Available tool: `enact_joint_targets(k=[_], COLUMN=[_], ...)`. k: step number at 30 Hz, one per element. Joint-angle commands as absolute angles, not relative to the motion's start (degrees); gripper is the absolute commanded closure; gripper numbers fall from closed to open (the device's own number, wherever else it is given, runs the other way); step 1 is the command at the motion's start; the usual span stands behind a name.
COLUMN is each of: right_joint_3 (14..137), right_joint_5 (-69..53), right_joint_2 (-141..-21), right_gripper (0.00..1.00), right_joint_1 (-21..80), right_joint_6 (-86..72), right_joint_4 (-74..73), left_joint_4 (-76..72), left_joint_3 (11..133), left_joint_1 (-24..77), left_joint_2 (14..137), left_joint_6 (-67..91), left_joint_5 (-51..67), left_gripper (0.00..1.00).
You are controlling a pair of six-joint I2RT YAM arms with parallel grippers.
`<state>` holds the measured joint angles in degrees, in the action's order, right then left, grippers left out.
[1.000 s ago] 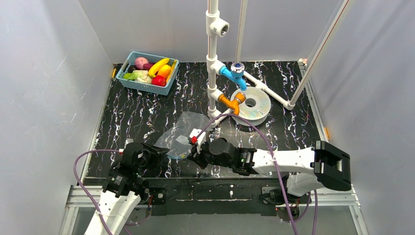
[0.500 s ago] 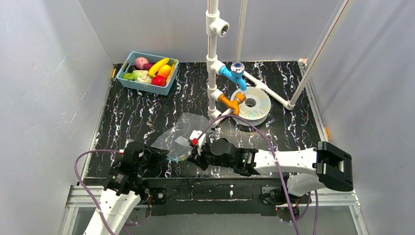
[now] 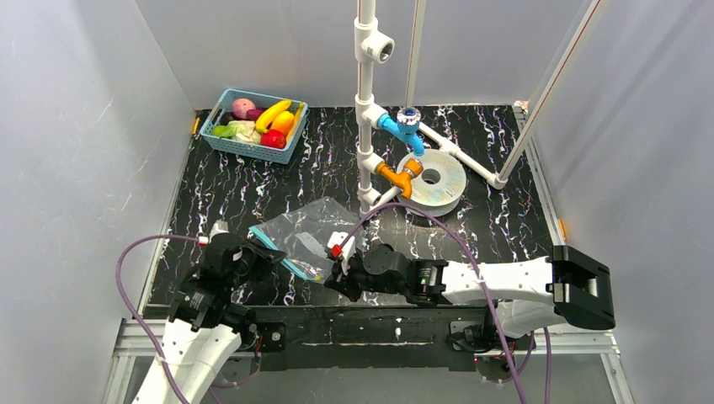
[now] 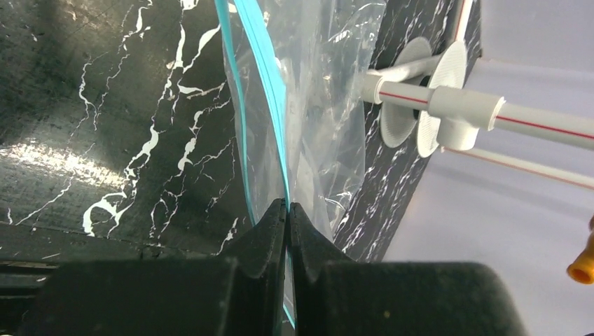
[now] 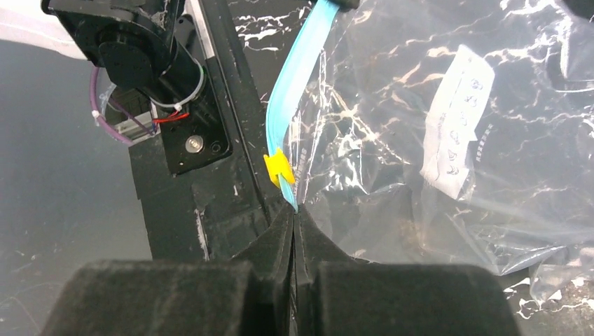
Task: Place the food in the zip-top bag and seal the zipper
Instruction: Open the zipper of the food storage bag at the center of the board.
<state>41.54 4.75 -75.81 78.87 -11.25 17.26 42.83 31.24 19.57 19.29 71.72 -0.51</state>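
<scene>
Zip-top bag [image 3: 310, 229]: thin clear crinkly film, so light, floppy and slippery, and likely to sag shut unless its mouth is held apart. It looks empty. It sits near the front of the black surface [image 3: 227, 194], just before the white pipe stand [image 3: 364, 126]. The best hold is the zipper [image 5: 298, 70], the stiffer teal strip at the mouth (yellow slider [image 5: 278, 168] rides it, close to the right grip). Left fingers [image 4: 270, 231] are clamped near the middle of that strip, right fingers [image 5: 280, 241] pinch one end. White label [image 5: 459, 119] is on the film. Food waits in the blue basket [image 3: 244, 150], far back left, well apart.
</scene>
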Motion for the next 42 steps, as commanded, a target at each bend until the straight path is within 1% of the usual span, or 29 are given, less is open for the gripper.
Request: enact_joint_targets(k=[1, 2, 5, 6, 11, 12, 13, 16, 19, 26, 29, 37, 38, 39, 41, 42], right_joint_3=[45.4, 47.1, 51.9, 53.5, 59.6, 60.9, 62.6, 69.8, 76.1, 83.6, 84.6, 82.8, 82.6, 82.5, 82.3, 82.1], right_joint_5=[5.0, 5.8, 6.9, 6.7, 8.0, 9.5, 11.9, 20.5, 26.1, 42.9, 46.7, 49.9, 50.0, 50.0, 50.0, 50.0], right_joint_2=[-75.9, -76.2, -76.6, -76.8, -76.9, -77.3, -78.1, -82.7, -87.2, -95.4, -97.5, -98.9, -99.1, -99.2, -99.2, -99.1], right_gripper=[0.88, 0.82, 0.74, 0.7, 0.36, 0.3, 0.29, 0.29, 0.29, 0.3, 0.3, 0.32, 0.36, 0.41, 0.61, 0.68], right_joint_1=[79.7, 79.8, 80.2, 80.4, 82.7, 82.9, 82.9, 83.0, 83.5, 87.6, 89.4, 90.0, 90.0, 90.0, 90.0, 90.0], right_joint_6=[-14.7, -15.5, -16.1, -15.7, -14.9, -15.6, -16.5, -18.9, -20.1, -19.0, -17.2, -19.1, -19.0, -19.0, -18.9, -19.1], right_joint_4=[10.1, 7.7, 2.2, 0.7, -3.9, -4.2, -5.6, -11.7, -15.9, -19.7, -19.1, -17.9, -17.7, -17.6, -17.6, -17.5], left_joint_4=[42.8, 42.4, 40.6, 40.4, 40.2, 40.2, 40.2, 40.2, 39.8, 40.8, 40.8, 42.9, 43.0, 43.3, 43.7, 43.8], left_joint_3=[35.4, 36.0, 36.8, 37.0, 36.7, 36.8, 36.8, 36.8, 36.8, 36.3, 35.7, 35.5, 35.5, 35.6, 35.8, 36.0], left_joint_1=[19.5, 19.5, 19.5, 19.5, 19.5, 19.5, 19.6, 19.5, 19.5, 19.5, 19.5, 19.5, 19.5, 19.5, 19.5, 19.5], left_joint_2=[24.6, 25.4, 27.3, 27.6, 26.8, 26.4, 26.0, 24.8, 24.0, 23.7, 23.4, 22.0, 21.7, 21.5, 21.2, 21.1], left_joint_6=[65.2, 64.9, 64.8, 65.2, 68.0, 68.5, 69.1, 72.2, 74.9, 78.8, 80.2, 80.5, 80.5, 80.5, 80.5, 80.5], left_joint_5=[-0.2, 1.5, 5.0, 5.7, 7.7, 7.9, 8.2, 9.3, 10.2, 11.9, 12.4, 11.4, 11.4, 11.3, 11.0, 10.8], left_gripper=[1.0, 1.0, 1.0, 1.0, 1.0, 1.0, 1.0, 1.0, 1.0, 1.0, 1.0, 1.0, 1.0, 1.0, 1.0, 1.0])
